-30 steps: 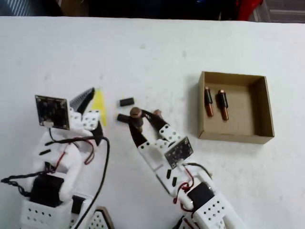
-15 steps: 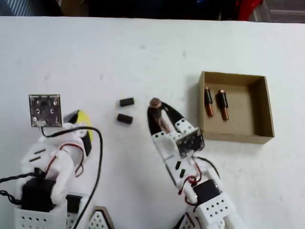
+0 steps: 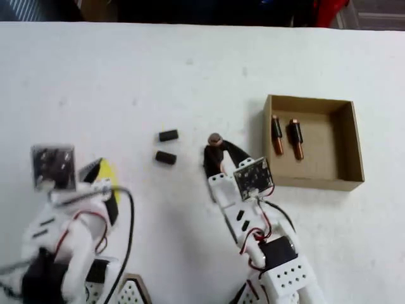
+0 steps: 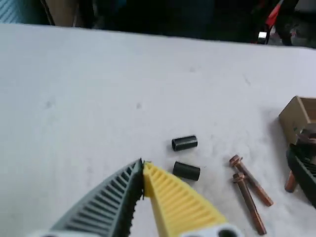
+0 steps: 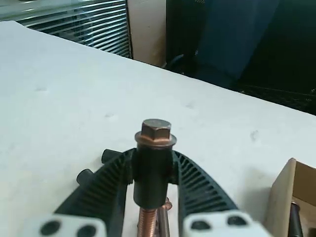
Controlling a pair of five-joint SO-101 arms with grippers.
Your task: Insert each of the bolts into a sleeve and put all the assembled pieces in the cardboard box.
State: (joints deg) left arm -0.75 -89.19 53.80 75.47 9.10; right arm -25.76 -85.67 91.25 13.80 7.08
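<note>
One black-sleeved copper bolt (image 5: pixel 153 168), clamped in the right gripper (image 5: pixel 153 159), must clear the wall of the brown cardboard box (image 3: pixel 310 100); left gripper (image 4: pixel 142 169) closed, empty.

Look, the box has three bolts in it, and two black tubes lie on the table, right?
Not quite: the box holds two bolts, not three, as the high view shows. Two black tubes do lie on the table.

Bright, even light washes the white table (image 3: pixel 190 63), shadows are faint, and the room behind lies dark.
</note>
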